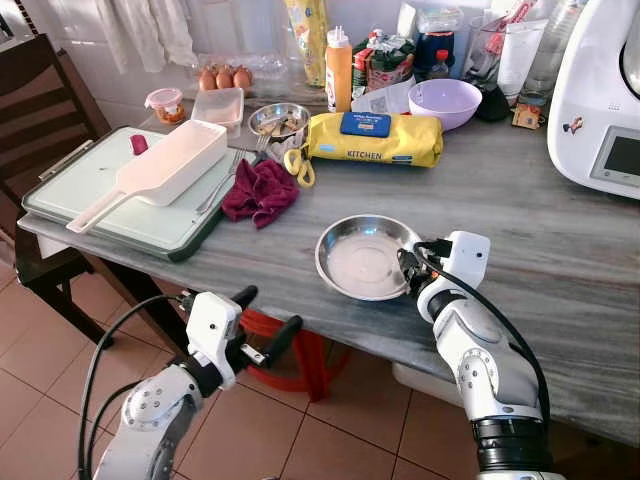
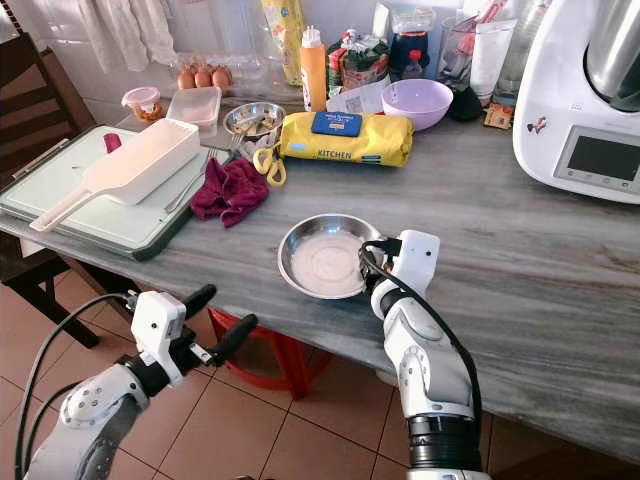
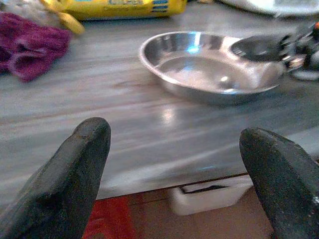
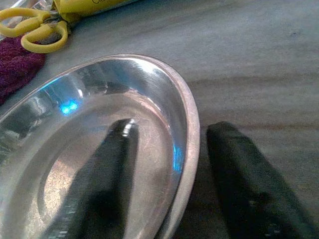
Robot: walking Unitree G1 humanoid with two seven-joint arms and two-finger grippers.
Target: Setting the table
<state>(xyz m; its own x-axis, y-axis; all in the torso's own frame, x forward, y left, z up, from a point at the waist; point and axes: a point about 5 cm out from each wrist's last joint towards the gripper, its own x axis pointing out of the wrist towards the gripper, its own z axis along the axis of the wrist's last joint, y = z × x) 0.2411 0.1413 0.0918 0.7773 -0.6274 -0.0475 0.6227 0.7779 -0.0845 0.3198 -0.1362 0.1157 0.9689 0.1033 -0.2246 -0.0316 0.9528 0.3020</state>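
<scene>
**Right gripper straddles the plate rim**

Here the steel plate (image 1: 365, 258) sits on the grey marble table (image 1: 560, 240), near its front edge, and the right gripper (image 1: 410, 268) is at the plate's right side. In the right wrist view one black finger (image 4: 107, 174) lies inside the dish and the other is outside, above the tabletop, the rim between them, fingers parted rather than pinched tight. The left gripper (image 1: 268, 318) hovers just off the table edge, above table height, over the tiled floor, fingers spread wide, holding nothing. Beyond the plate lie a maroon cloth (image 1: 260, 190), yellow scissors (image 1: 300, 165) and a yellow wipes pack (image 1: 375, 138).
</scene>
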